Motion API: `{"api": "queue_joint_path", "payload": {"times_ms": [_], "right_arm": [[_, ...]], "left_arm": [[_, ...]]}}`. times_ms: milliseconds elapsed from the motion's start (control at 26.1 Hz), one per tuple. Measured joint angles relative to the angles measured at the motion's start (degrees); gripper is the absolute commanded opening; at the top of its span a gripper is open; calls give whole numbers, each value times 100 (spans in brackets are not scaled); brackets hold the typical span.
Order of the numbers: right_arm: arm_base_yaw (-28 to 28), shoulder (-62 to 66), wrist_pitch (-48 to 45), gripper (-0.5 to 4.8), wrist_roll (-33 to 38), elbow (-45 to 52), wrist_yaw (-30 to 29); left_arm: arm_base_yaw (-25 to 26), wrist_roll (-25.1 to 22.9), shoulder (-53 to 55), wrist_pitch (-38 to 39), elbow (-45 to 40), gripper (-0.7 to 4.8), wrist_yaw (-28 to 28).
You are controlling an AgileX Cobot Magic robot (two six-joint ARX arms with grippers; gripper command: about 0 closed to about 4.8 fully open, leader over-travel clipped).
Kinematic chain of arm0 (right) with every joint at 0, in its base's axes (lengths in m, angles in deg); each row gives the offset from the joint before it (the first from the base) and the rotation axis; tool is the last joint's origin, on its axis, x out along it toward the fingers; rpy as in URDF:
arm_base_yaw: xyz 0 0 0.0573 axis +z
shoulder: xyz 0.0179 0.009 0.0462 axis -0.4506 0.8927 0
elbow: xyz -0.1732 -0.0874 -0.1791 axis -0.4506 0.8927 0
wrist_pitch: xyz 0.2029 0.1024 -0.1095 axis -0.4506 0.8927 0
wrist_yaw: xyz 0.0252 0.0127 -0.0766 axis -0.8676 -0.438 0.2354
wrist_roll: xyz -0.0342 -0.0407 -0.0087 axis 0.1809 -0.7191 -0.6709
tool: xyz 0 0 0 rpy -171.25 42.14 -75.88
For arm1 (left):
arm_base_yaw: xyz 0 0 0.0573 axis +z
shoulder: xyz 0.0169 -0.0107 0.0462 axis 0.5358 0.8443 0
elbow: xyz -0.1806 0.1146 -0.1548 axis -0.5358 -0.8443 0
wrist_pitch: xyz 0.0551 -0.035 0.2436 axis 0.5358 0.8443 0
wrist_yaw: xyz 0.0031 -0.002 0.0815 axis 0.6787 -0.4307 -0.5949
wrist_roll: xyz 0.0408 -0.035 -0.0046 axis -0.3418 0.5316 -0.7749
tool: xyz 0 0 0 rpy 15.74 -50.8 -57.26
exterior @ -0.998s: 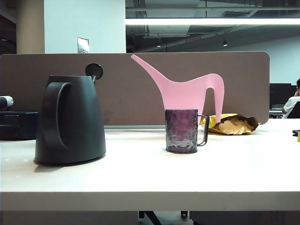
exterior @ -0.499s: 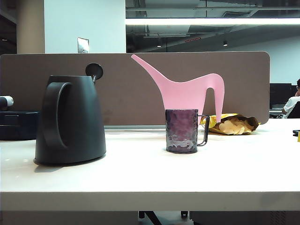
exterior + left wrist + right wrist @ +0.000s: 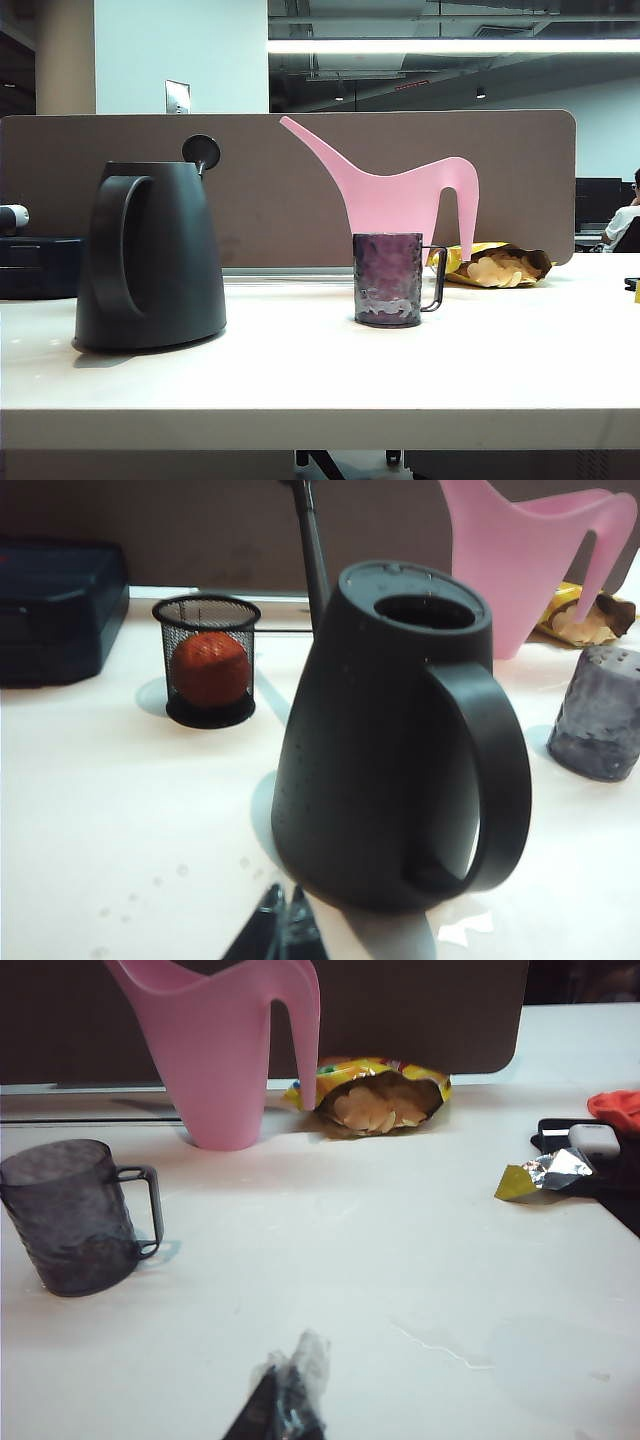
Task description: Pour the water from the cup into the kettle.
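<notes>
Low over the table (image 3: 500,370), left pincer (image 3: 282,920) and right pincer (image 3: 290,1395) — both closed.

Overhead strip light (image 3: 450,46) blown out in exterior view; background behind it dim; table (image 3: 400,370) bright, near washed out; kettle (image 3: 150,255) reads flat black, soft shadow at its base; left wrist view soft overall, tabletop overexposed, left gripper (image 3: 280,935) tips dark and blurred at frame edge; right wrist view sharper mid-frame; right gripper (image 3: 285,1400) out of focus, shut.
</notes>
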Motion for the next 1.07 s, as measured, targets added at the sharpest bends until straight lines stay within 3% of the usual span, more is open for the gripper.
{"api": "queue_joint_path", "payload": {"times_ms": [422,1075], "right_arm": [[0,0,-275,-8,-284,140,94],[0,0,-107,-8,-302,140,107]], "left_arm": [[0,-131,2,-730,-31,-5,-9],[0,-125,2,-636,-31,-5,-9]]}}
